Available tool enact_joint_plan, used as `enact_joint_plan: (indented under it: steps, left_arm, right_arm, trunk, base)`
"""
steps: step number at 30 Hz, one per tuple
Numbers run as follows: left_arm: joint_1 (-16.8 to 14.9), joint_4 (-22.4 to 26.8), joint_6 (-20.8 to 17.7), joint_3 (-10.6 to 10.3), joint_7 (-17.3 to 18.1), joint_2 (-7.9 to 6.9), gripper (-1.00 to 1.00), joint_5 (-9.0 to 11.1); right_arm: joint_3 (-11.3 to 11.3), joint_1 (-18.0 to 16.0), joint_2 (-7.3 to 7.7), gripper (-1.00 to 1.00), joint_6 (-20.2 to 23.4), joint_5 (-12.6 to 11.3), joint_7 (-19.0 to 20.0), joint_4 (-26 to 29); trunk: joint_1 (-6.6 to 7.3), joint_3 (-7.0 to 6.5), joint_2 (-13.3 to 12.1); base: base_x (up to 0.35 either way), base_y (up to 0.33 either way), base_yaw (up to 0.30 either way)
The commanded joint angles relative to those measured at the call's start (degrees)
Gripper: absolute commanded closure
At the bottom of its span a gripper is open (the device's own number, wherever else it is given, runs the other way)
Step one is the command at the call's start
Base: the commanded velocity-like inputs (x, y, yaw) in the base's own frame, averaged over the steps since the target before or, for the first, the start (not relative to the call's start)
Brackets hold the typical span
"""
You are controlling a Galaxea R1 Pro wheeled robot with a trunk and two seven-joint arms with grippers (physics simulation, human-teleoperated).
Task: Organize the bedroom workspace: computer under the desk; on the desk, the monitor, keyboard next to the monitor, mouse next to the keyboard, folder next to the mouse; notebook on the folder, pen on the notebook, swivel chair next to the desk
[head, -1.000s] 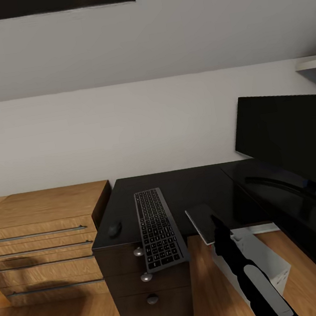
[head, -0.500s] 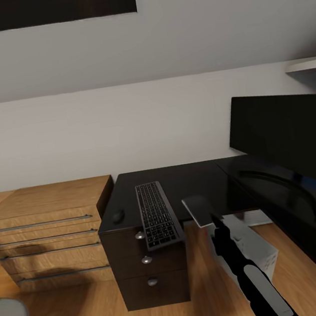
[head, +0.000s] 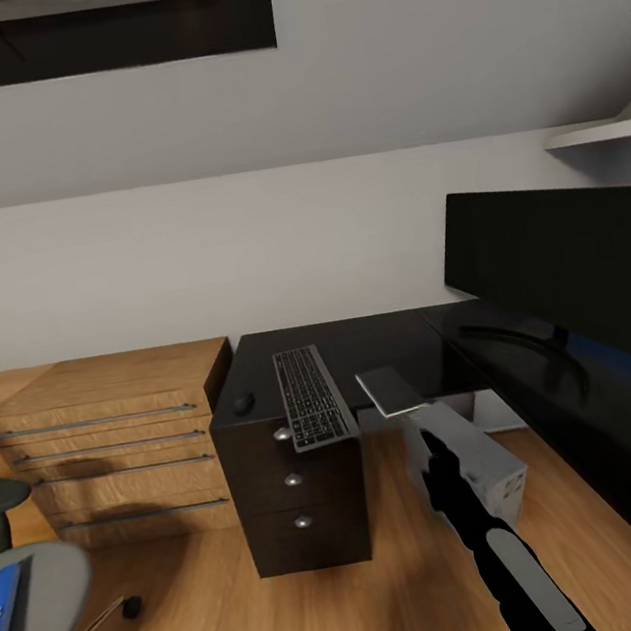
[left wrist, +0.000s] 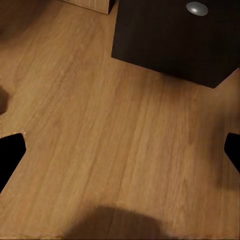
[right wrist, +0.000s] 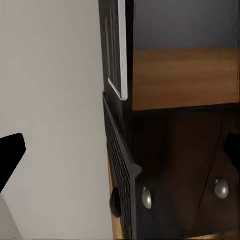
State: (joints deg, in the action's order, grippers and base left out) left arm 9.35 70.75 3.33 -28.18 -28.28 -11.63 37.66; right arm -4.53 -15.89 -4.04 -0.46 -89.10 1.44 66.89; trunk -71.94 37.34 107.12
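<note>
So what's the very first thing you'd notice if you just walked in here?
Probably the big black monitor standing on the right side of the shiny black desk. Next, the keyboard poking out over the desk's front edge above the drawers, with the tiny mouse just left of it.

Glossy black desk [head: 380, 341] against the white wall, black drawer unit [head: 296, 490] under its left end with three round knobs. On top: small dark mouse [head: 243, 403] near the left edge, keyboard [head: 314, 408] just beside it with its near end overhanging the front edge, notebook [head: 392, 389] to the right — also poking past the edge. Monitor [head: 561, 269] along the right wing of the desk, black screen facing in. Light grey computer [head: 470, 469] on the wood floor below, beside the drawer unit. Right arm [head: 496, 541] reaching up from the bottom, black with a pale panel. Light-wood dresser [head: 118, 446] to the left. Swivel chair [head: 40, 599] at lower left — grey seat, blue folder [head: 5, 605] lying on it.
</note>
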Motion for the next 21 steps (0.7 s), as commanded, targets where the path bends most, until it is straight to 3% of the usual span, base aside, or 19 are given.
enact_joint_plan:
  steps: [1,10,14,19,21]
  left_arm:
    - [0.0,0.1,0.3,-0.2,-0.3,-0.06,-1.0,0.6]
    - [0.0,-0.7,0.3,-0.3,-0.3,-0.06,-1.0,0.6]
    - [0.0,-0.8,0.3,-0.3,-0.3,-0.06,-1.0,0.6]
    - [0.0,-0.8,0.4,-0.3,-0.3,-0.06,-1.0,0.6]
    - [0.0,-0.8,0.3,-0.3,-0.3,-0.06,-1.0,0.6]
  right_arm:
    - [0.0,0.0,0.0,-1.0,-0.1,-0.6,0.1,0.0]
    - [-0.1,0.0,0.13,-1.0,0.0,-0.5,0.0,-0.7]
    - [0.0,0.0,0.27,-1.0,0.0,0.4,-0.6,-1.0]
    - [0.1,-0.1,0.39,-1.0,0.0,5.3,-2.0,-3.4]
    - [0.1,-0.1,0.43,-1.0,-0.1,10.4,-3.6,-5.1]
  trunk:
    - [0.04,0.04,0.0]
    - [0.04,0.04,0.0]
    - [0.04,0.04,0.0]
    - [0.26,-0.14,-0.4]
    - [0.7,-0.5,-1.2]
  base:
    - [-0.333,-0.005,0.0]
    - [-0.324,-0.095,0.0]
    - [-0.143,-0.1,0.0]
    - [-0.043,-0.031,0.0]
    - [-0.015,-0.011,0.0]
